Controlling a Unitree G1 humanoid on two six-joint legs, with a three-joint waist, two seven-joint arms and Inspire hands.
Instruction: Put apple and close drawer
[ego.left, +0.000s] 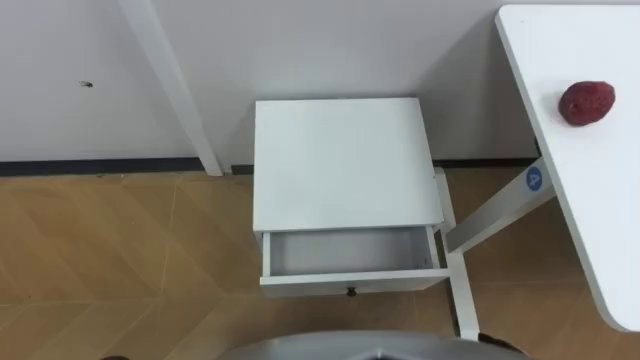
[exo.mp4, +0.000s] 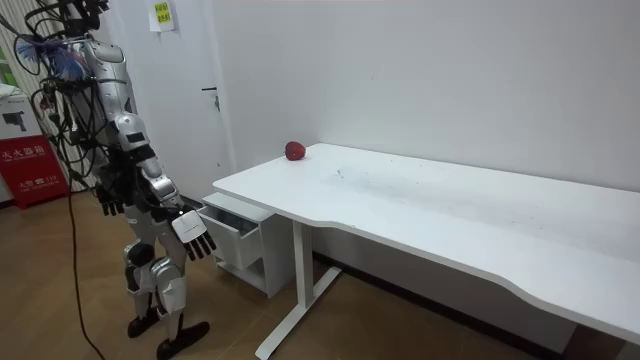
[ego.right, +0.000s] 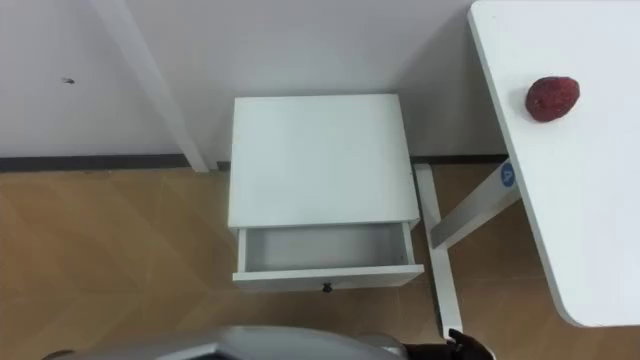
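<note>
Room: white wall (ego.left: 330, 50) behind and wood floor (ego.left: 120, 260) below. You have the robot standing upright just before a low white cabinet (ego.left: 345, 160), with the white desk (exo.mp4: 450, 215) on its right.
Right hand: you see the right hand (exo.mp4: 195, 236) hanging low beside the hip, near the cabinet's front. Its fingers are spread and nearly straight, holding nothing.
Left hand: the left hand (exo.mp4: 110, 195) hangs at the robot's other side. Its fingers are loose and point down, holding nothing.
Apple: the red apple (ego.left: 585, 102) lies on the desk near the corner by the wall, well apart from both hands.
Drawer: the drawer (ego.left: 352, 255) stands pulled out of the cabinet, its white inside showing. It has a dark knob (ego.left: 351, 292) on its front.
Labels: a round blue sticker (ego.left: 534, 179) sits on the desk leg. A red sign (exo.mp4: 30, 165) with white characters stands at the room view's left, and a yellow notice (exo.mp4: 160, 15) is high up there. You cannot read the print on any of them.
</note>
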